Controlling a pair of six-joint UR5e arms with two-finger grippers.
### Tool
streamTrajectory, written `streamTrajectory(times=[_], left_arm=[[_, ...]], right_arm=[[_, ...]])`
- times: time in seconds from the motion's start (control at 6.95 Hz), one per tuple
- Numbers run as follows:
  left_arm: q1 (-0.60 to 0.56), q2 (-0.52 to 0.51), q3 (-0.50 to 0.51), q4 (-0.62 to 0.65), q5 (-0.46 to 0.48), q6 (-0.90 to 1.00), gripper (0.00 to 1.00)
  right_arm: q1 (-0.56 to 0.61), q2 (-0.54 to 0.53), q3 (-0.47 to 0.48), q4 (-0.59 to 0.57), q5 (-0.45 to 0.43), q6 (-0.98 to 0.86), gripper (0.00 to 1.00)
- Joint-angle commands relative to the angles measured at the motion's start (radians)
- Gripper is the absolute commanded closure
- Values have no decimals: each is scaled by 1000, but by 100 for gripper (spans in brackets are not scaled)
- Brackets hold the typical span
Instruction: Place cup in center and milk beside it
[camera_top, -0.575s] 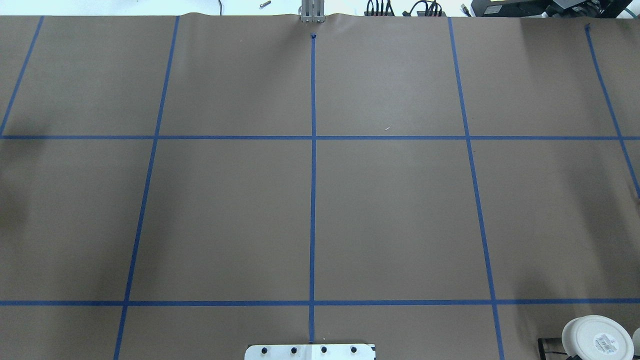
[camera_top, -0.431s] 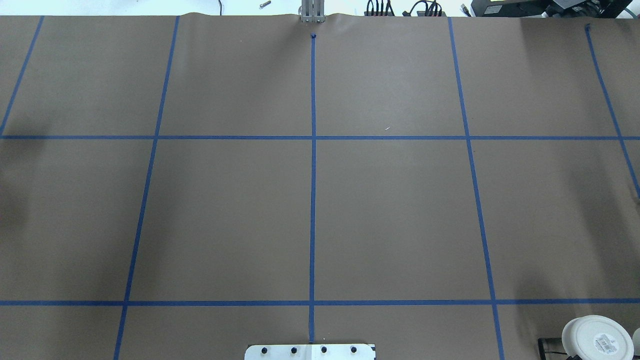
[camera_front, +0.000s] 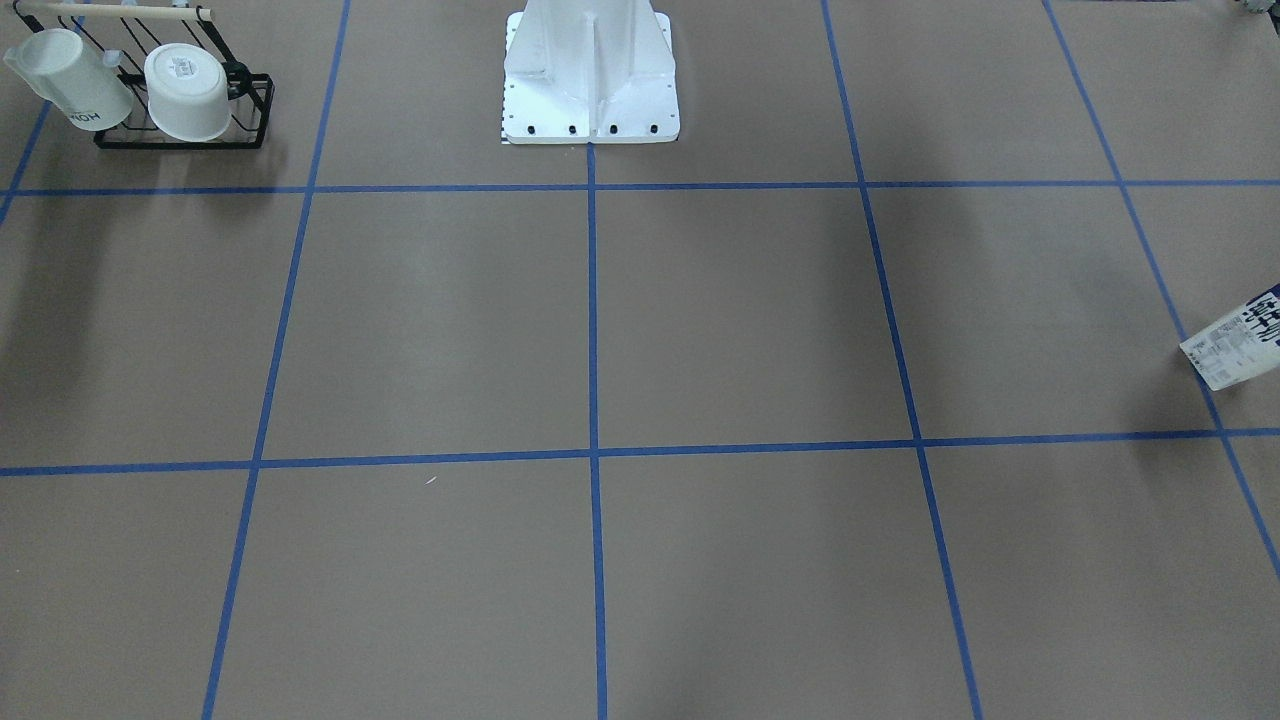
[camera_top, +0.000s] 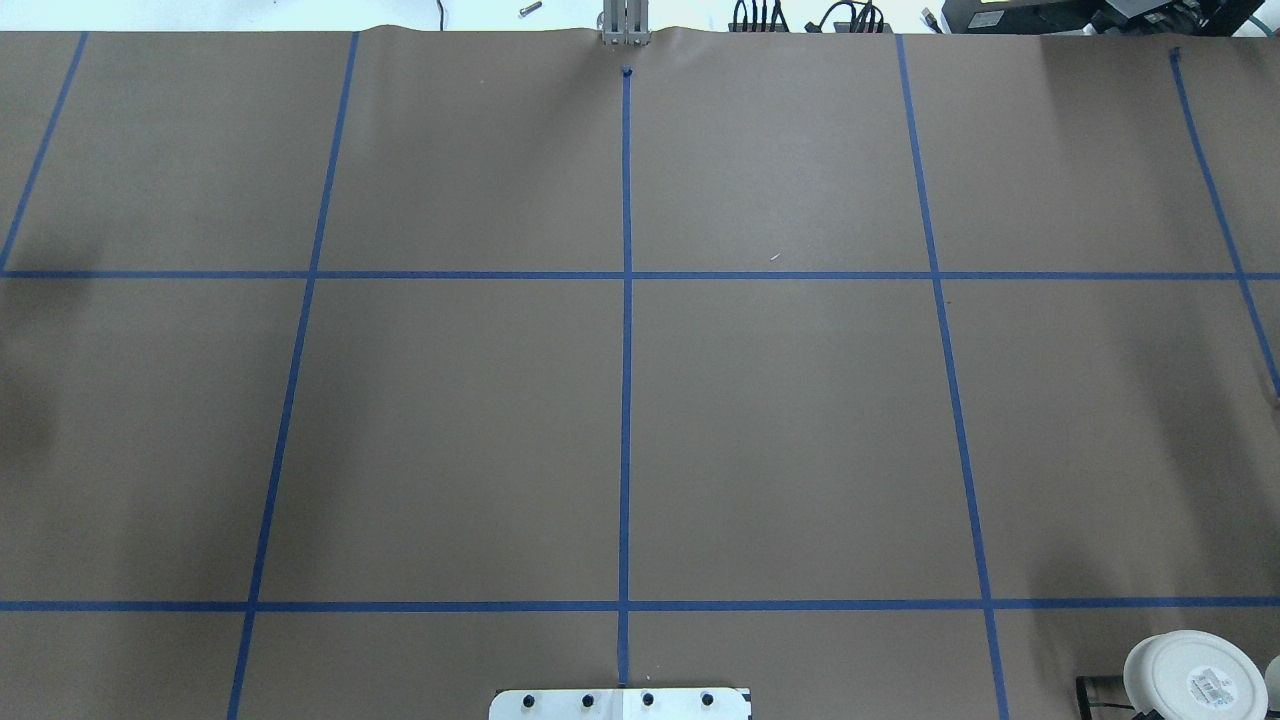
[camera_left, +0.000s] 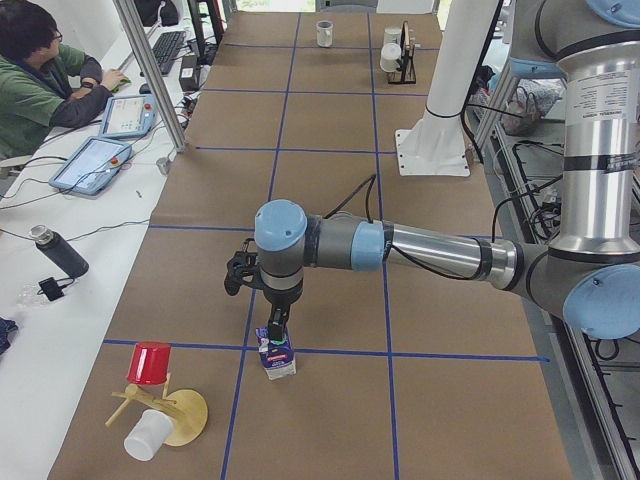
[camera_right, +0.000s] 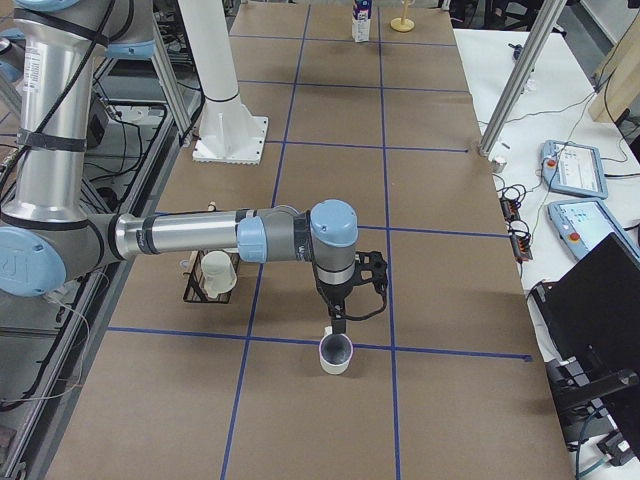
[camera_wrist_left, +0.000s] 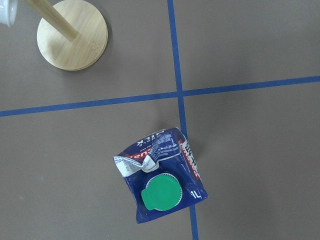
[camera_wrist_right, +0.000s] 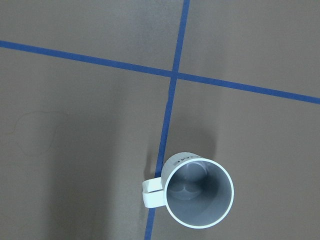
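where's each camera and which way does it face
Front-facing: across the table, facing the robot, steeply down; base at top, milk at right edge.
Overhead: behind the robot, forward and down; only the base's edge.
Exterior left: table's end, looking along it; left arm near, left tool above the milk.
Exterior right: opposite end; right arm near, right tool above the cup.
Left wrist: straight down on the milk; no body.
Right wrist: straight down on the cup; no body.
Shared: both side views show the base and milk.

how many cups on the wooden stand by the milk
2: a red cup up top on the wooden stand, and a white cup lower, toward the exterior left camera. None looks hidden.
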Motion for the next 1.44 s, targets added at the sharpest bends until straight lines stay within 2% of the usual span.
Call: streamTrajectory(times=[0.0,0.29,0.58,0.86,1.15,1.29], left_arm=[[1,-16,-14,0,3,-2,2],[2,-42,-34,-29,4,-11,2],[4,-76,25,-293,3,-15,2],[4,-62,33,-409,-6,-8,2],[5,-56,47,-451,-6,-11,1],[5,-56,45,-449,-6,-12,1]], right_arm=[[-2,22,20,2,-5,6,0],[0,33,68,2,-8,14,0],[0,56,72,2,-11,51,0],[0,58,72,9,-10,35,0],[-9,56,-54,107,-8,46,0],[-23,58,-149,212,-5,72,0]])
